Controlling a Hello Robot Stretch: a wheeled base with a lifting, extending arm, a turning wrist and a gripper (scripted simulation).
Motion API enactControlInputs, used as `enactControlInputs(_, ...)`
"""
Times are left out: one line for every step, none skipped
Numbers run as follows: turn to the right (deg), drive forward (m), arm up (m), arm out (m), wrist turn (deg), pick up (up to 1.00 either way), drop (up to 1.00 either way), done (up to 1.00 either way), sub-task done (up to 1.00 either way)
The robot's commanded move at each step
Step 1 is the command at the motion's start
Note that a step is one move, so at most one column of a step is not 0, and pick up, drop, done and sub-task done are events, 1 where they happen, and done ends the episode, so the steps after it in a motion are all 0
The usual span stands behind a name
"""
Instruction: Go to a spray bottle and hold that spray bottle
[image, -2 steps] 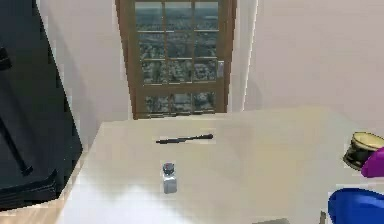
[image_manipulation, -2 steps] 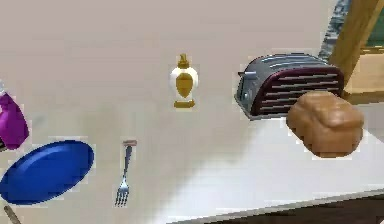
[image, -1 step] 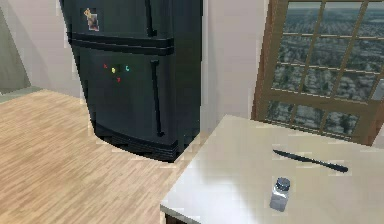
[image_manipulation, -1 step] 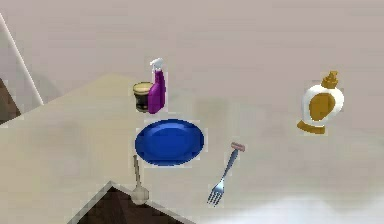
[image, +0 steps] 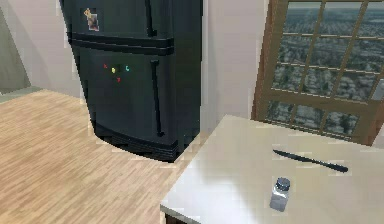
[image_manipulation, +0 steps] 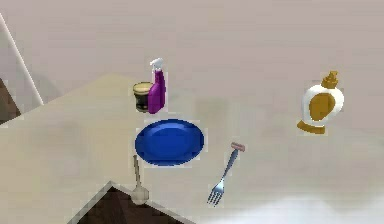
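A purple spray bottle (image_manipulation: 157, 88) with a white trigger head stands upright on a pale tabletop (image_manipulation: 60, 150) in the arm side view, toward the far side and a little left of the middle. A short dark cup (image_manipulation: 142, 96) stands right against its left side.
A blue plate (image_manipulation: 168, 141), a fork (image_manipulation: 225, 175), a yellow and white bottle-shaped thing (image_manipulation: 322, 103) and a small grey utensil (image_manipulation: 136, 180) share that table. The forward view has a black fridge (image: 130, 70), a window (image: 325, 60), wood floor (image: 60, 150), and a table corner (image: 240, 170) with a knife (image: 310, 160) and shaker (image: 281, 193).
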Motion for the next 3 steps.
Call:
enactControlInputs(0.0, 0.00, 0.38, 0.00, 0.0, 0.00, 0.00, 0.00, 0.00)
enactControlInputs(0.0, 0.00, 0.00, 0.48, 0.0, 0.00, 0.00, 0.00, 0.00)
enactControlInputs(0.0, 0.00, 0.00, 0.00, 45.0, 0.00, 0.00, 0.00, 0.00)
